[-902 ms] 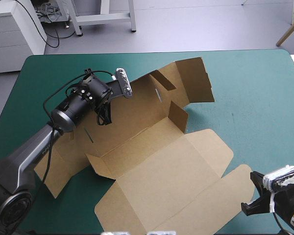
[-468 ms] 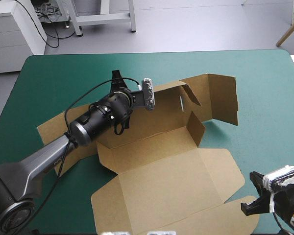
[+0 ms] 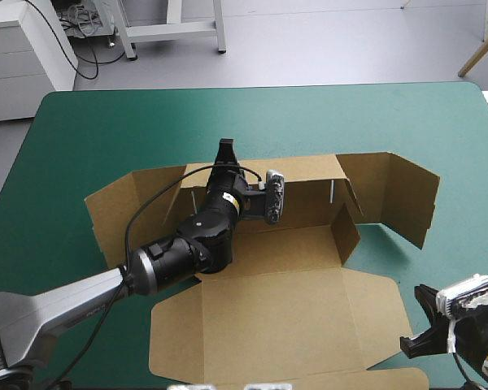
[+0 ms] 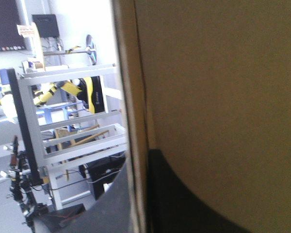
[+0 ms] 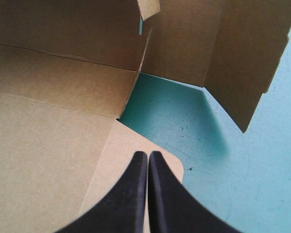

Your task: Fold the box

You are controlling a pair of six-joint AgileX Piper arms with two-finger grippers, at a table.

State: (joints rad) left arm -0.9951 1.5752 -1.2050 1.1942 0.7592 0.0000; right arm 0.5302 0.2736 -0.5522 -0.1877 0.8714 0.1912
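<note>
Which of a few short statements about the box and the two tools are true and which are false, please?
1. The left tool grips the raised far wall of the box. True.
2. The right tool is clamped on the box. False: it is shut but empty, over the box's near right corner.
3. The box lies completely flat. False: its far wall and right-hand flaps stand up.
4. The near panel of the box lies flat on the table. True.

The cut cardboard box (image 3: 276, 325) is plain brown, the tabletop cover (image 3: 81, 138) plain teal-green, the right gripper (image 5: 148, 155) black.
</note>
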